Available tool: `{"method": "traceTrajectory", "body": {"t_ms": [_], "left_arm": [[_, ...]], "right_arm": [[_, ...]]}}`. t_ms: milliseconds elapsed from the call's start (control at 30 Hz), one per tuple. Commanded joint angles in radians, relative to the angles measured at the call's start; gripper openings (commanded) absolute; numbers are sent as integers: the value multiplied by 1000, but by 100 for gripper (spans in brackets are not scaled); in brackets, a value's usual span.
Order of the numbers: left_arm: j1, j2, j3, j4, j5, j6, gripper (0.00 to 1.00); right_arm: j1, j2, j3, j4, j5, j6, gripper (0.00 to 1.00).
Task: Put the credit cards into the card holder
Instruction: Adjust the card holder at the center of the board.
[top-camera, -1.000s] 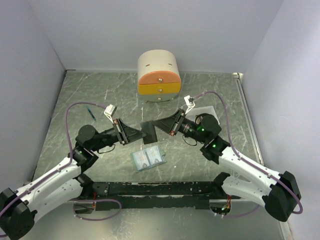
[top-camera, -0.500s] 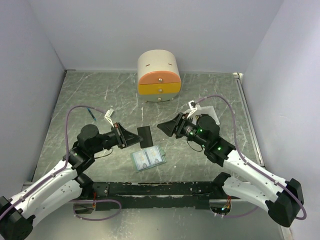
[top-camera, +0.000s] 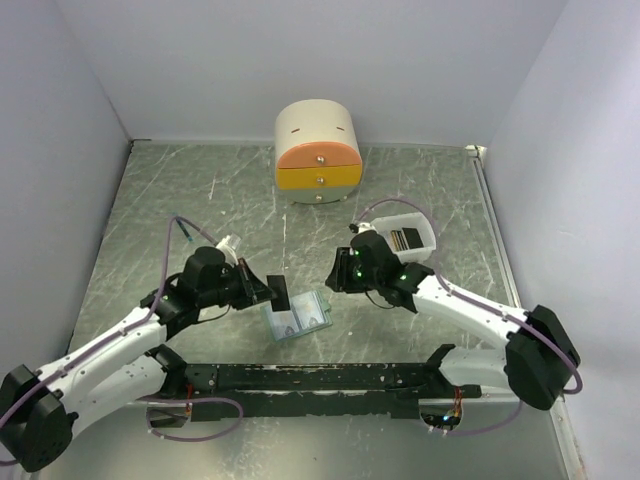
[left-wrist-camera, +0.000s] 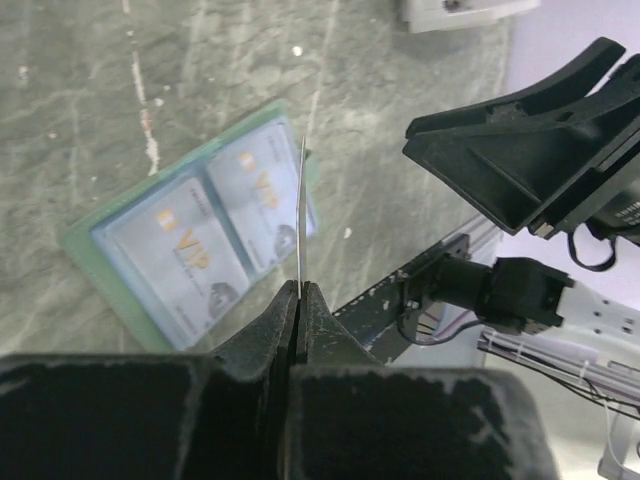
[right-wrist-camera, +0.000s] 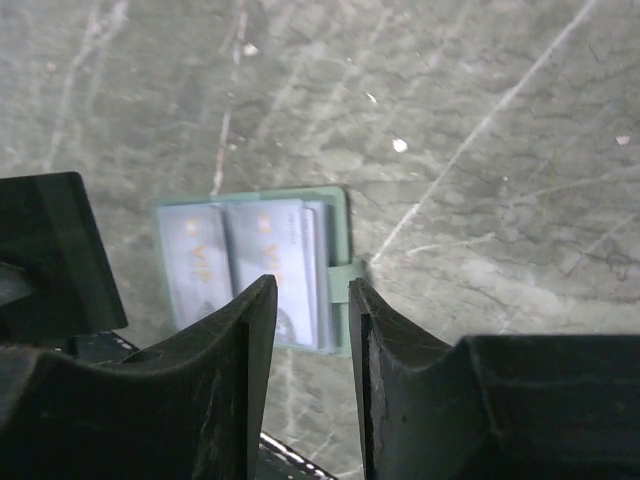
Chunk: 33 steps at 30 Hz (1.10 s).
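Observation:
The card holder (top-camera: 300, 318) lies open on the table, pale blue pockets up, with light cards showing inside. My left gripper (top-camera: 267, 291) is shut on a dark credit card (top-camera: 279, 291), held upright just above the holder's left edge. In the left wrist view the card (left-wrist-camera: 301, 210) shows edge-on, rising from the pinched jaws over the holder (left-wrist-camera: 180, 250). My right gripper (top-camera: 335, 273) hovers open and holds nothing, above the holder's right side (right-wrist-camera: 255, 250). More dark credit cards (top-camera: 405, 239) lie in the white tray (top-camera: 425, 228).
A round cream-and-orange drawer box (top-camera: 318, 152) stands at the back centre. The white tray sits right behind the right wrist. White walls close in the table on the left, back and right. A black rail (top-camera: 310, 378) runs along the near edge.
A second ago both grippers pinched the dark card in mid-air. The right gripper let go and dropped towards the holder's right side. The left gripper carried the card down to the holder's left edge.

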Motion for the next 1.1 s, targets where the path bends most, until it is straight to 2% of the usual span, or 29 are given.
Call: {"method": "traceTrajectory", "body": {"t_ms": [0,200,500,667,1067], "left_arm": [[1,48,27,-28,-48,31,7],[0,105,-20,56,-15,3,7],[-1,157,-21,41,-26,13,7],[-27,186,52,-95,-139,66,7],[-84,219,144,-234,-266,105,7]], "right_arm": [[14,52,-19,-1,49,-40,35],[20,156,-46,32,67,-51,34],[51,225,-74,88,28,-28,33],[63,234,-71,96,12,-27,33],[150,247,-48,105,5,33,31]]}}
